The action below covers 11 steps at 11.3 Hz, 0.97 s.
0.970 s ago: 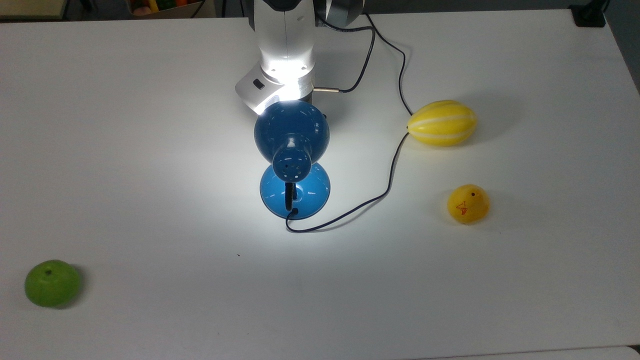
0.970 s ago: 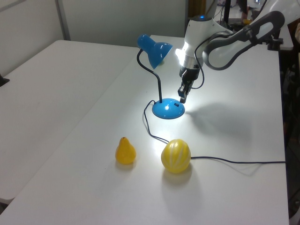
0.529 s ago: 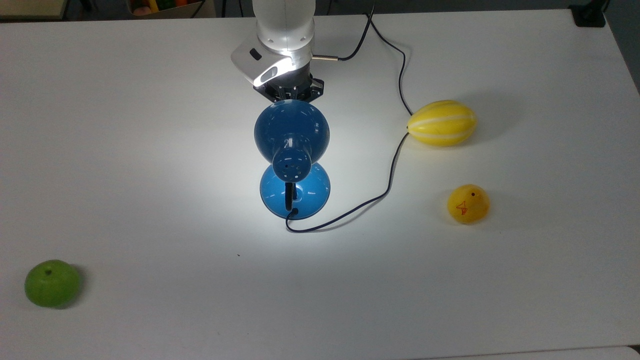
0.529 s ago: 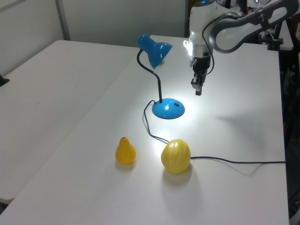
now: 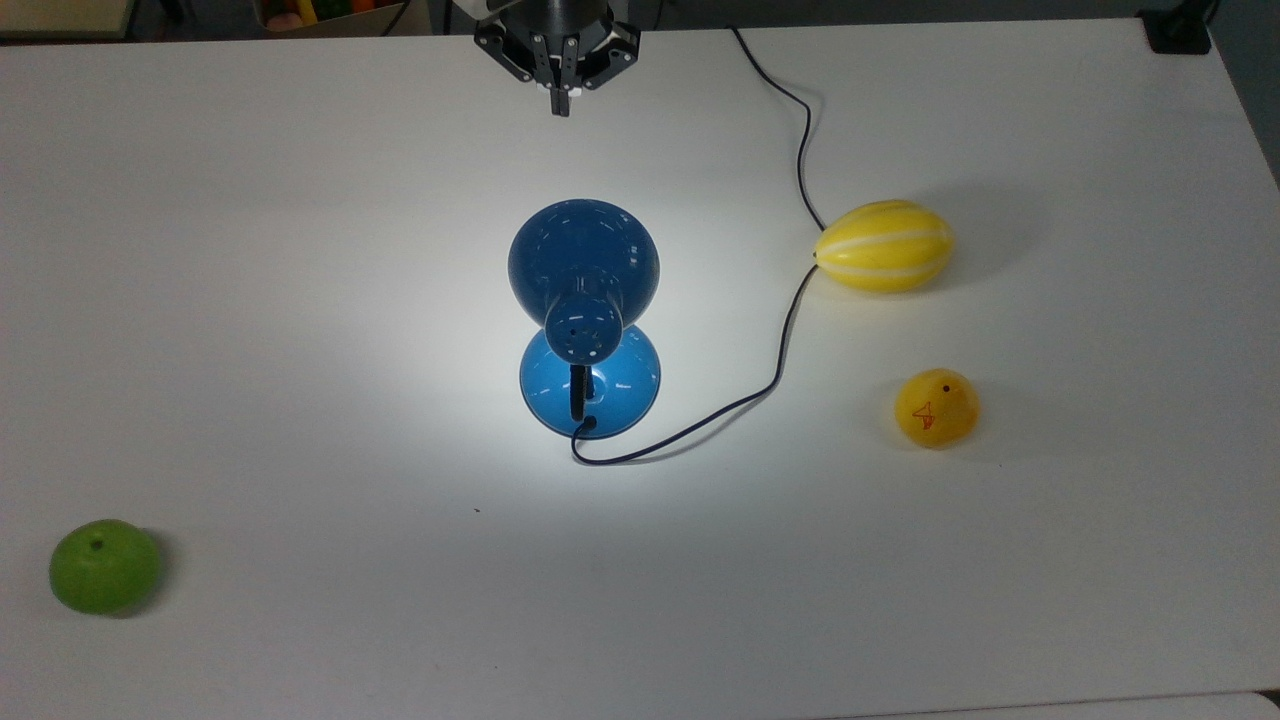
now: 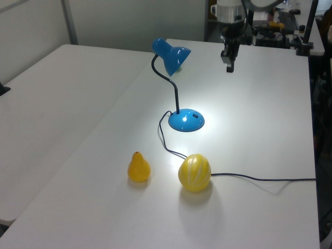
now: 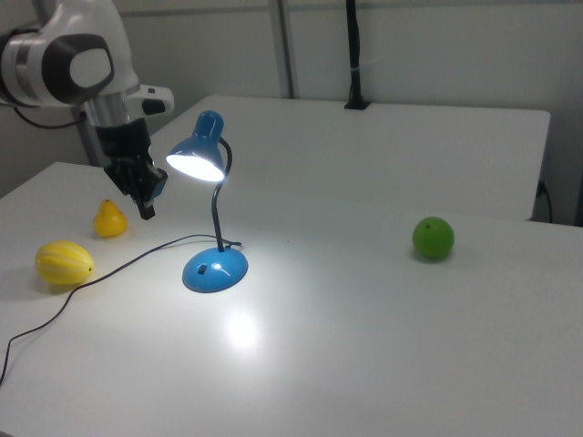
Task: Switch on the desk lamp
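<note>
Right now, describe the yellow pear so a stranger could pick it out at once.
Start at the lit blue desk lamp in the middle of the white table, then look to the top view's right, past the black cord. Two yellow fruits lie there. The yellow pear is the smaller, plain one, nearer the top view's bottom than the white-striped melon.

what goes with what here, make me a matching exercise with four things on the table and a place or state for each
Things:
1. desk lamp
2. green apple
3. striped yellow melon
4. gripper

Places or states:
A. touching the black cord
B. lit, casting a bright patch on the table
C. raised at the top view's top edge, holding nothing
D. alone near the top view's bottom left corner

Pairs: 1-B, 2-D, 3-A, 4-C
</note>
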Tool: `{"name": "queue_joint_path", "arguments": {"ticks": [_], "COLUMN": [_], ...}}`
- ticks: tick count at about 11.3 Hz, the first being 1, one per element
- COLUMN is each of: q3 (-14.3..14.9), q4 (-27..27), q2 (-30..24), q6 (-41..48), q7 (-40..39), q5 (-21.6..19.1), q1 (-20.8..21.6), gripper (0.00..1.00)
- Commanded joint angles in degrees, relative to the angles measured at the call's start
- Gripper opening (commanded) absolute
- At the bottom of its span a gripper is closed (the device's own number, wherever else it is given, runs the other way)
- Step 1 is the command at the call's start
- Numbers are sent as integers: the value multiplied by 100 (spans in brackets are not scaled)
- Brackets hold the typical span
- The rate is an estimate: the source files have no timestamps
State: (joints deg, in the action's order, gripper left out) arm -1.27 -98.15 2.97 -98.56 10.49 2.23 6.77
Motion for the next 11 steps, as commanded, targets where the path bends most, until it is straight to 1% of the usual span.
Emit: {"name": "queue_joint_path", "arguments": {"ticks": [1,2,4,5,6,7,8,11], "q3": [30,48,39,39,39,39,39,39], "q4": [585,638,630,622,621,604,604,595], "q2": [11,2,-199,-270,-305,-314,-314,-314], "q6": [504,522,531,557,653,672,689,698], "q7": [-247,-388,-608,-618,-618,-618,-574,-557], "q5": [76,85,243,243,235,243,243,243], "q1": [-9,-17,-140,-227,-263,-263,-263,-281], "gripper": [0,0,0,14,45,78,100,100]}}
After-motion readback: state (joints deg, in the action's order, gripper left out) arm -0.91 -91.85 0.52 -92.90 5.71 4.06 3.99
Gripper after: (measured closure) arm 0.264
